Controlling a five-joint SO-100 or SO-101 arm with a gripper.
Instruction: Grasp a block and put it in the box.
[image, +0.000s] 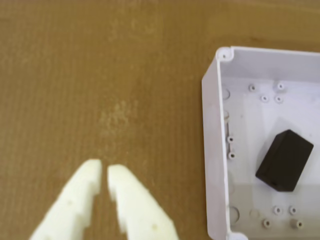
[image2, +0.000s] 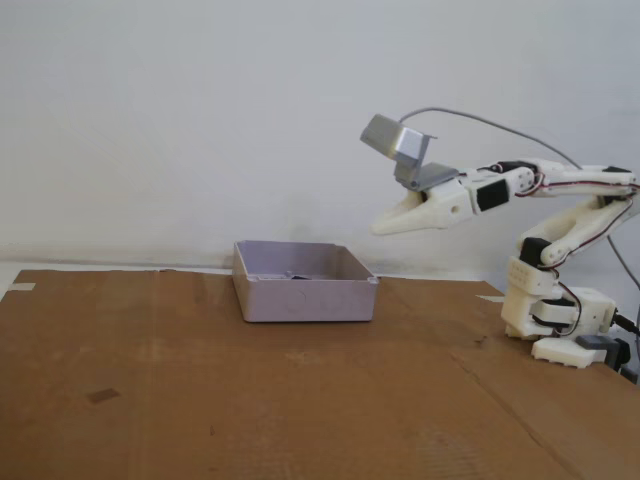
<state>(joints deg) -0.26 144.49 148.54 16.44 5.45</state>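
A flat sheet of brown corrugated cardboard (image2: 250, 390) covers the table against a plain pale wall (image2: 200, 120). At the right of the fixed view stands the white plastic robot arm (image2: 560, 290), its base resting on the cardboard's right edge and its forearm reaching left, raised well above the surface. A shallow, open-topped, pale grey rectangular plastic box (image2: 305, 298) sits near the middle of the cardboard; in the wrist view its white interior wall (image: 215, 150) fills the right side. The white two-finger gripper (image: 104, 172) hangs in the air to the right of and above the box, its jaws nearly pressed together with only a thin slit between them, holding nothing. A small black rectangular block (image: 285, 160) lies on the box floor, tilted diagonally.
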